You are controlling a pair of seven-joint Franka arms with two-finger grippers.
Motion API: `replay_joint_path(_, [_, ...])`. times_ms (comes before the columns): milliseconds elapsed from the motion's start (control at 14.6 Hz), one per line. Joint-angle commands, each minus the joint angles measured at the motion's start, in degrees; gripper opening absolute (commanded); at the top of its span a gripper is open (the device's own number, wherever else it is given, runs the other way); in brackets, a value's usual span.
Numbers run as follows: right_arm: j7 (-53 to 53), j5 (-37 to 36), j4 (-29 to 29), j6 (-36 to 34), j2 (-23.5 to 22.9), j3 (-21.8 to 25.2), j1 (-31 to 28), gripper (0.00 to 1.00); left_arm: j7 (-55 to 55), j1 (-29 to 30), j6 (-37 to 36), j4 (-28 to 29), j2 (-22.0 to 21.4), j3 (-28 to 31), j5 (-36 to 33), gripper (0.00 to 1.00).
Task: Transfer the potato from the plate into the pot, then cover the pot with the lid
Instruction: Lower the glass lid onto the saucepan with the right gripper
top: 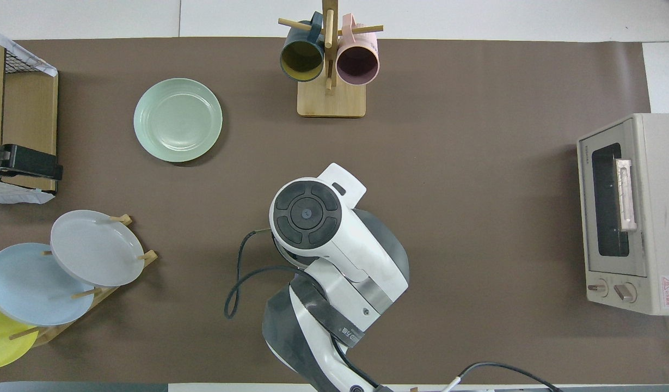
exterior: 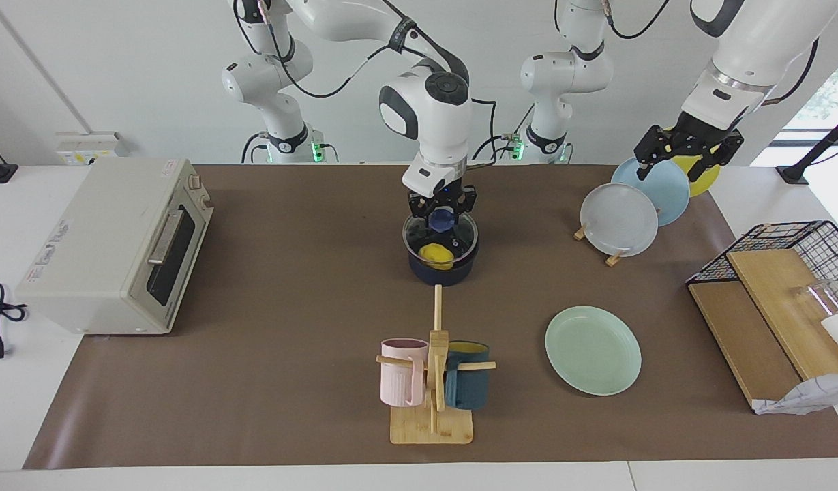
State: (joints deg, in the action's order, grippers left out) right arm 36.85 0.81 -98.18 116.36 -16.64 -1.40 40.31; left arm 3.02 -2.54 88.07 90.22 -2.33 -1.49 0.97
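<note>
Yellow potato (exterior: 437, 254) lies in the pot (exterior: 440, 268), under the lid (exterior: 440, 235) clamped by the right gripper (exterior: 442, 211).

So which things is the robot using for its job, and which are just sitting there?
For the job:
potato, in the pot
lid, just above the pot
right gripper, on the lid's knob
mint plate, empty

Just sitting there:
toaster oven
mug rack
grey plate
blue plate
wire basket
left gripper, waiting over the plate rack
</note>
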Motion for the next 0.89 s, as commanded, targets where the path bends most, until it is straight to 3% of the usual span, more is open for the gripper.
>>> replay_joint_path(0, [1.6, 0.2, -5.1, 4.4, 2.6, 0.3, 0.2, 0.42, 0.1, 0.7, 1.8, 2.2, -1.4, -0.6, -1.1, 1.00])
replay_joint_path(820, [3.4, 0.2, -6.9, 7.4, 2.5, 0.3, 1.5, 0.42, 0.1, 0.2, 2.5, 2.2, -1.4, -0.6, -1.1, 1.00])
